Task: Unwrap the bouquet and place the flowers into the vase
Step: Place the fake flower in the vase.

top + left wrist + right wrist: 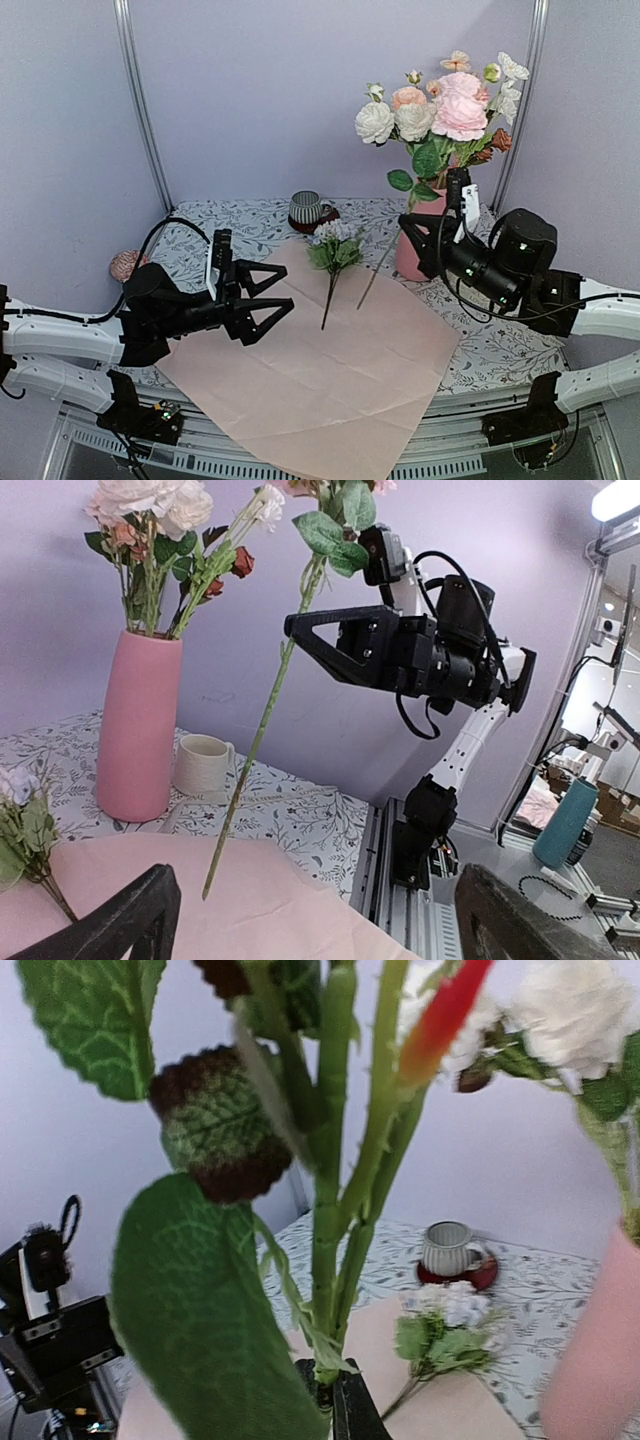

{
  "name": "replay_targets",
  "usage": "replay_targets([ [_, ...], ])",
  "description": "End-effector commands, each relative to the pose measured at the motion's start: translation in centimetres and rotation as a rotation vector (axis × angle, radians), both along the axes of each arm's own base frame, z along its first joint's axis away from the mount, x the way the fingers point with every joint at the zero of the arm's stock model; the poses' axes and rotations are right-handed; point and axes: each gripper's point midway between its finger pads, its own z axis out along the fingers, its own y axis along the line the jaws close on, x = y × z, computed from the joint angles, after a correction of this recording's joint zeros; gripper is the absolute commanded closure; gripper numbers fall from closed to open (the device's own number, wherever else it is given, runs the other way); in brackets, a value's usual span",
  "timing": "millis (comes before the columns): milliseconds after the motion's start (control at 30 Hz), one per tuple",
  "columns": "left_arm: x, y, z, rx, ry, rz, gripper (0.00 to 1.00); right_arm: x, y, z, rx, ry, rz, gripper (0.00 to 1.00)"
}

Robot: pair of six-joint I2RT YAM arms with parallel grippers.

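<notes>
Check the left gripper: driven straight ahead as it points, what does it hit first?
Most likely the flower stem hanging from the right gripper; it crosses just left of the left gripper's centreline. Depth unclear; it could miss.

A robotics lab cell: lilac backdrop panels [300, 90], aluminium frame posts [143, 110], cluttered workroom [610, 730] beyond.

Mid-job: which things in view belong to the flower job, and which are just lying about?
Job: vase, flowers in it; stem in the shut right gripper; sprig lying on the paper; left gripper, open.
Lying about: striped cup on its saucer; cream mug; pinkish ball, far left.
</notes>
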Motion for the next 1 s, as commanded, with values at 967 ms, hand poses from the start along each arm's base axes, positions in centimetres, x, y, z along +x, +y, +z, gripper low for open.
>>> replay_targets([
  [967,1.0,-1.0,-0.1,0.008,0.018,0.025,0.02,0.0,-17.6,13.9,-0.165,-0.261,-0.642,0.97],
])
